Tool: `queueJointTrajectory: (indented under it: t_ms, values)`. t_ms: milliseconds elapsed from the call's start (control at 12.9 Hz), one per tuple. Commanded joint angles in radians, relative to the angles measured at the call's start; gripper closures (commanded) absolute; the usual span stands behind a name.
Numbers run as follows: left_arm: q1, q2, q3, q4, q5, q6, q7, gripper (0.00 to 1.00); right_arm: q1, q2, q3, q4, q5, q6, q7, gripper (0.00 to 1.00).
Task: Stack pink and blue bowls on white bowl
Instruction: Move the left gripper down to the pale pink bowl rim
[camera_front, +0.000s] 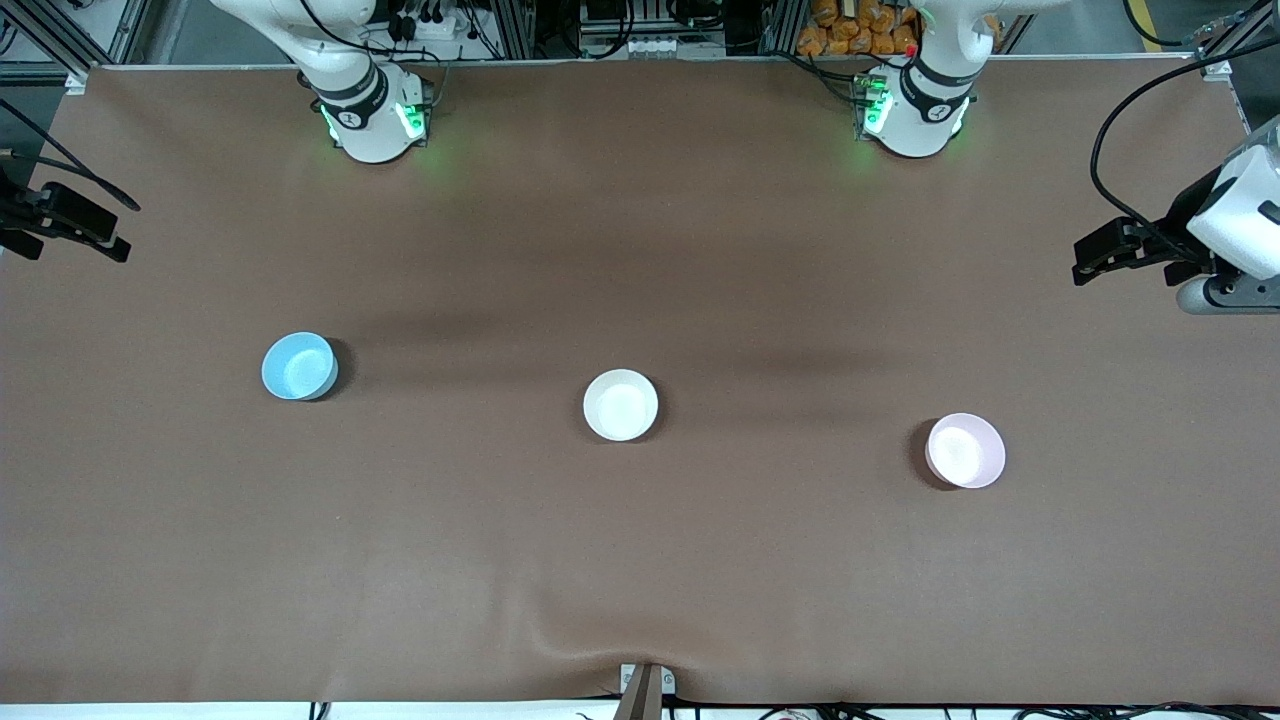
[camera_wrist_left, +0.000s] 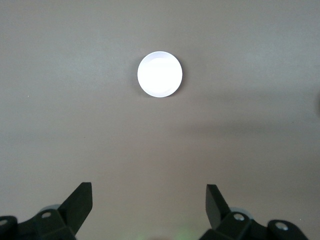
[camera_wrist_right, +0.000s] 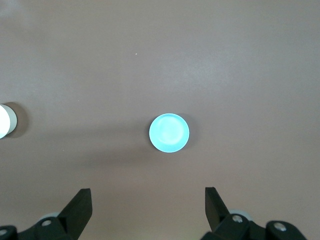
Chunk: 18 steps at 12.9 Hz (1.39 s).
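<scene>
Front view — blue bowl (camera_front: 299, 366), white bowl (camera_front: 620, 404), pink bowl (camera_front: 965, 450) well apart.

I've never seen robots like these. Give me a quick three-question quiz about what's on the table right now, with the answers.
1. True or false: the pink bowl already sits inside the white bowl.
2. Which bowl lies toward the right arm's end of the table? A) pink B) white C) blue
3. Fill in: the right pincer and the left pincer are both ____.

Key:
1. False; all three bowls stand apart on the table.
2. C, the blue bowl.
3. Open, holding nothing.
</scene>
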Motion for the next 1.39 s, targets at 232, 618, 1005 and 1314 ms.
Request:
queueJointTrajectory:
  t_ms: [232, 618, 1005, 1314]
  values:
    - [0.004, 0.002, -0.003, -0.031, -0.003, 0.021, 0.012, 0.0, -0.021, 0.006, 0.009, 0.015, 0.023, -0.012, -0.012, 0.0]
    - [0.004, 0.027, -0.001, -0.037, -0.003, 0.041, 0.012, 0.0, -0.02, 0.006, 0.009, 0.015, 0.023, -0.012, -0.011, 0.0]
    - [0.013, 0.068, -0.001, -0.095, -0.002, 0.156, 0.012, 0.0, -0.021, 0.008, 0.009, 0.015, 0.023, -0.019, -0.012, 0.0]
    - [0.045, 0.143, -0.001, -0.097, 0.001, 0.223, 0.012, 0.0, -0.024, 0.008, 0.009, 0.015, 0.023, -0.019, -0.012, 0.0]
